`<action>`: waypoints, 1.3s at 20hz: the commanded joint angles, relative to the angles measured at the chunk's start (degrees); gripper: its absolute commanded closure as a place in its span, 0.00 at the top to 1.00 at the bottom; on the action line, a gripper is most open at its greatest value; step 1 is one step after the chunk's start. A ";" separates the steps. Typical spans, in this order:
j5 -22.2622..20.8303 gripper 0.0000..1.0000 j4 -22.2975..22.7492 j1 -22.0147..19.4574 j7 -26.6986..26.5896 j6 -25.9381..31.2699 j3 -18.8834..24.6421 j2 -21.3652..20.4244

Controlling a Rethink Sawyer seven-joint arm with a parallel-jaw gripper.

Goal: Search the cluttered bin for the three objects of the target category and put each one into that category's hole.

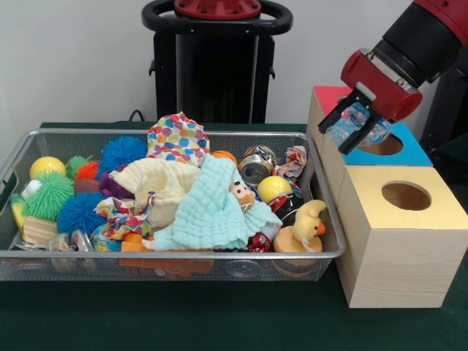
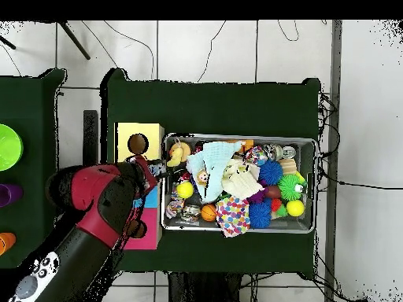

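Crinkled clear plastic with light blue parts sits clamped between the black fingers of the gripper (image 1: 357, 119), so one plastic piece (image 1: 349, 121) is held well up off the table. In the front view the jaws hang just beside the round hole (image 1: 381, 144) in the blue-topped box (image 1: 413, 155), with the hole a little below and to one side of the fingertips. The step in hand looks like the delivery of this piece. The next move calls for shifting the jaws until the piece is squarely over that hole, lowering a little, then letting go; the piece looks light and springy, so it may catch on the rim if released off-centre. The yellow-topped box (image 1: 431, 216) lies nearer the camera than the jaws, and the red-topped box (image 1: 327, 93) lies behind them. The bin (image 1: 183, 254), right beside the boxes, is full of cloths, fuzzy balls and cans; I cannot pick out another plastic piece in it.
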 commanded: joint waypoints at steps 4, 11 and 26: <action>1.02 0.00 5.22 0.20 16.77 3.55 3.90 1.41; 0.83 0.00 6.53 0.73 16.22 2.24 4.05 1.17; 1.50 0.00 8.45 1.95 16.82 -1.32 4.43 2.18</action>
